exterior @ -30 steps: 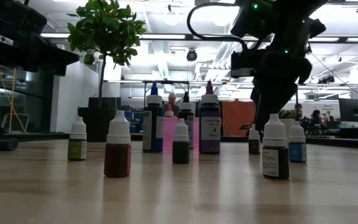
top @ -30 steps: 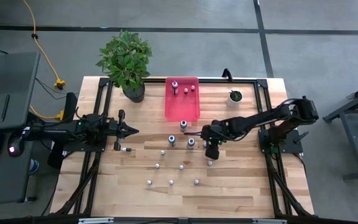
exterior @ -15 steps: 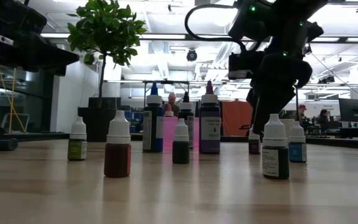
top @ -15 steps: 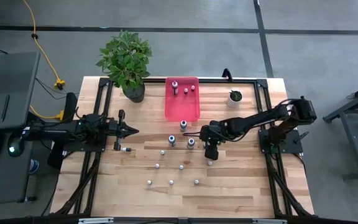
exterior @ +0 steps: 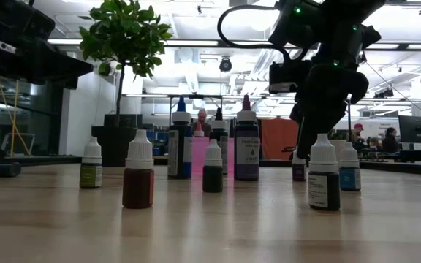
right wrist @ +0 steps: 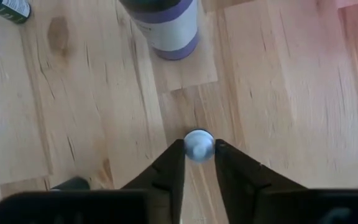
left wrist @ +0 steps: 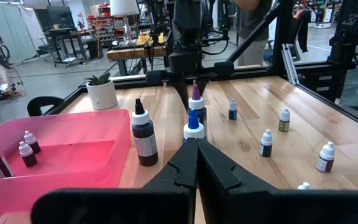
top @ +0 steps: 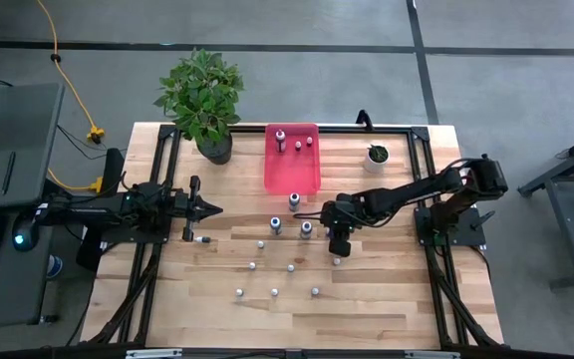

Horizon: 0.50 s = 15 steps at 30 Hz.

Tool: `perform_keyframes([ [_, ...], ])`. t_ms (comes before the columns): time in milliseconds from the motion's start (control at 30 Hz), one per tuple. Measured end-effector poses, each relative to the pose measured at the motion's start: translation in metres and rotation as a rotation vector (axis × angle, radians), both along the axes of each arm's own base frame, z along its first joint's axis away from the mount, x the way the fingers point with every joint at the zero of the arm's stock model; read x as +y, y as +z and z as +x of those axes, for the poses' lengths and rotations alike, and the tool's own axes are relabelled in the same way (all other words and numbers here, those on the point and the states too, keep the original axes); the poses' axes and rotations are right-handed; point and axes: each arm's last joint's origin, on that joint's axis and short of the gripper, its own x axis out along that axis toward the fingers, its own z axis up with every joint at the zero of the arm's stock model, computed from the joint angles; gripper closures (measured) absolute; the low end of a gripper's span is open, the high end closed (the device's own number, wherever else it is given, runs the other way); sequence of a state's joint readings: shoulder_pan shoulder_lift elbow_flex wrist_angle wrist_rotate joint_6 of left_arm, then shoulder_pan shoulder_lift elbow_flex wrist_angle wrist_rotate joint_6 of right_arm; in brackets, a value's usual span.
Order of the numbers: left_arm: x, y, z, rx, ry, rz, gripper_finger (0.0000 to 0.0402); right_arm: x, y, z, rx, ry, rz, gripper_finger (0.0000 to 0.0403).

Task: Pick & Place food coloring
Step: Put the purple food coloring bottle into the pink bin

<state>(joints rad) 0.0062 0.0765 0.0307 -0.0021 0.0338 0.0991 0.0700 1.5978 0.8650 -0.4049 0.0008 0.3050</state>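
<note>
Just in front of the pink tray (top: 292, 160), the right claw (right wrist: 199, 154) has closed from apart onto a small white-capped food coloring bottle (right wrist: 198, 144), so the pick looks secured for lifting.

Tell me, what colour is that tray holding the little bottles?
Pink. The tray shows best in the high view, near the table's far edge.

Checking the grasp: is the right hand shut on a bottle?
Shut: the right hand has both fingers against the small bottle's white cap.

No legible text on bottle labels
</note>
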Motion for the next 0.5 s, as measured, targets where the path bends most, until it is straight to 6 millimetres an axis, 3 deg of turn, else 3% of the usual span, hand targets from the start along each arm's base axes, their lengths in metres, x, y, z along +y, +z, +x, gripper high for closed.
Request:
perform_keyframes([
  [167,0.0,0.0,0.0,0.0,0.0,0.0,0.0401,0.0001,0.0003,0.0003,-0.002,0.001,0.002,0.0368],
  [500,0.0,0.0,0.0,0.0,0.0,0.0,0.0401,0.0001,0.0002,0.0002,-0.001,-0.004,0.006,0.0368],
])
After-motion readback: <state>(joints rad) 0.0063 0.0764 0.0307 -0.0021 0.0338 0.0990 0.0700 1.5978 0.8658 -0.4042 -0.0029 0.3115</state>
